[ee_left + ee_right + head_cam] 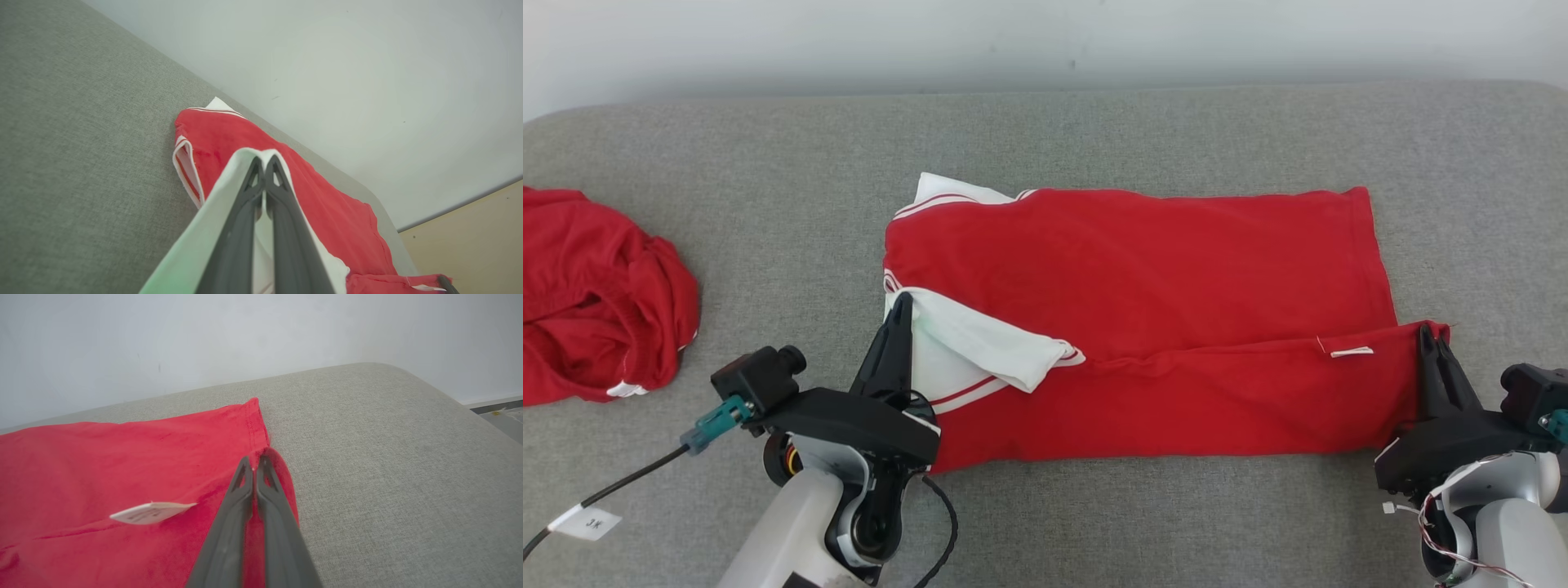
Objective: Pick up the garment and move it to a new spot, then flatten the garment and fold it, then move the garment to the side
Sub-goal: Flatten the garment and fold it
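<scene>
A red garment (pixel 1143 269) with white, red-striped trim is spread across the middle of the head view, on a desk (pixel 1094 139) covered in grey fabric. Its long side runs from left to right, and its far edge lies flat towards the upper part of the frame. A crease is seen across its near part, from a white flap (pixel 980 343) at the left to the lower right corner.

The left gripper (pixel 900 306) is found at the lower left of centre in the head view, clenched on the white flap. In the left wrist view the two dark fingers of the left gripper (pixel 264 161) are pressed together with white cloth wrapped around them and the red garment (pixel 327 196) beyond. Whether this flap is a sleeve or a collar cannot be told with certainty.

The right gripper (pixel 1431 336) is seen at the right edge of the head view, clenched on the garment's red corner. In the right wrist view the right gripper (pixel 254 463) is closed on a fold of the hem, with a small white label (pixel 151 512) just to its left on the cloth.

A second red garment (pixel 596 294) lies crumpled at the left edge of the head view, well apart from the first. A pale wall (pixel 1045 41) is seen behind the desk.
</scene>
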{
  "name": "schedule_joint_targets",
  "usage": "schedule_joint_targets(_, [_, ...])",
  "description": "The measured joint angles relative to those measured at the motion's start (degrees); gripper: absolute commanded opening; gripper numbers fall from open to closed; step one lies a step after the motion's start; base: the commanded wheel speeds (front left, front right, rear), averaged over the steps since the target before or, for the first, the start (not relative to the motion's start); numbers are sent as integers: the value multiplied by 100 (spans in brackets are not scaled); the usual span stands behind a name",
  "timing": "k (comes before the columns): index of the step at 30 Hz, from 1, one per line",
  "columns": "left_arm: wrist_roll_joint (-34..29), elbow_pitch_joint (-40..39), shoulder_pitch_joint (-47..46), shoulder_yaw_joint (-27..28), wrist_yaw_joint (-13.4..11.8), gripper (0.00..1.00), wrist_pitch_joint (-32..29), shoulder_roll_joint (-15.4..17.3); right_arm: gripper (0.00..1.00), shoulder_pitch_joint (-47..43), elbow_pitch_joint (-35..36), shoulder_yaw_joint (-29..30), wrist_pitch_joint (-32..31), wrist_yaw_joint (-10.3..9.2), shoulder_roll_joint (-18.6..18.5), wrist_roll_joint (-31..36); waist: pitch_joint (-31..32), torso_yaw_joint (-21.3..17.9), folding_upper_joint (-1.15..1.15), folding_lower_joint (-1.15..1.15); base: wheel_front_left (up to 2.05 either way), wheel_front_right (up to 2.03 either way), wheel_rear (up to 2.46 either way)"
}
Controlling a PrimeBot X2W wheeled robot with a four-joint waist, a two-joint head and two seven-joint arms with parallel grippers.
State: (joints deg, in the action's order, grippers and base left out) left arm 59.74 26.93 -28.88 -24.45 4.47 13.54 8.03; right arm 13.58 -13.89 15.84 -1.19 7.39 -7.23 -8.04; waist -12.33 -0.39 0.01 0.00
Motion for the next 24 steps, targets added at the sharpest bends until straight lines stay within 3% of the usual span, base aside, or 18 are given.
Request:
schedule_joint_targets(2, [-10,54,-63,1,0,0,9,-22,0,42,-78,2,37,0,-10,0,-10,12,0,0,0,0,0])
schedule_joint_targets(3, [-24,102,-96,-12,-1,0,8,-31,32,62,-124,-7,73,0,-19,-1,-16,18,0,0,0,0,0])
schedule_joint_targets(4, [-90,223,-177,-103,2,49,-37,-33,100,107,-214,-42,101,0,-47,-5,-25,35,0,0,0,0,0])
schedule_joint_targets(5, [-135,288,-225,-115,-12,100,-32,-38,100,138,-257,-60,129,0,-54,-22,-27,44,0,0,0,0,0])
schedule_joint_targets(16, [-1018,898,-484,-274,-313,100,129,48,100,315,-474,-152,119,0,-230,-108,185,91,0,0,0,0,0])
schedule_joint_targets(24, [-1796,979,92,-855,-726,100,-9,398,100,-463,162,388,-818,0,-135,-97,504,189,0,-1,0,0,0])
